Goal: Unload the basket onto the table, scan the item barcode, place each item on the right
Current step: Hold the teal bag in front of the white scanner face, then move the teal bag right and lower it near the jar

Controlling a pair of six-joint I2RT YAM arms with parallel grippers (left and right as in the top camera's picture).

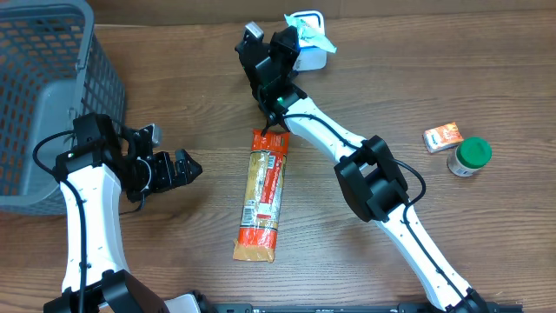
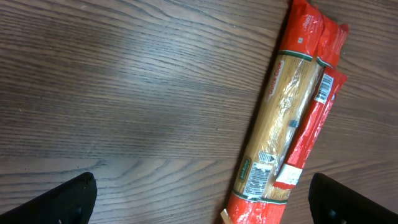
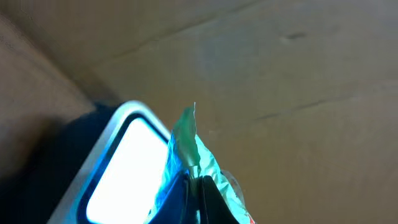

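Note:
My right gripper (image 1: 301, 38) is shut on a small teal packet (image 1: 311, 35), holding it right in front of the white scanner (image 1: 313, 54) at the table's far middle. In the right wrist view the thin packet (image 3: 186, 138) sticks up from between the closed fingers (image 3: 211, 199), beside the scanner's bright lit window (image 3: 127, 171). No barcode shows on it. My left gripper (image 1: 188, 165) hovers open and empty over the table, left of a long red and yellow pasta pack (image 1: 263, 196). The pasta pack (image 2: 292, 112) lies between and beyond its wide-spread fingers (image 2: 59, 202).
A grey mesh basket (image 1: 43, 87) fills the far left corner, close behind my left arm. An orange box (image 1: 443, 136) and a green-lidded jar (image 1: 470, 156) sit at the right. A white barcode label (image 2: 257, 180) shows on the pasta pack.

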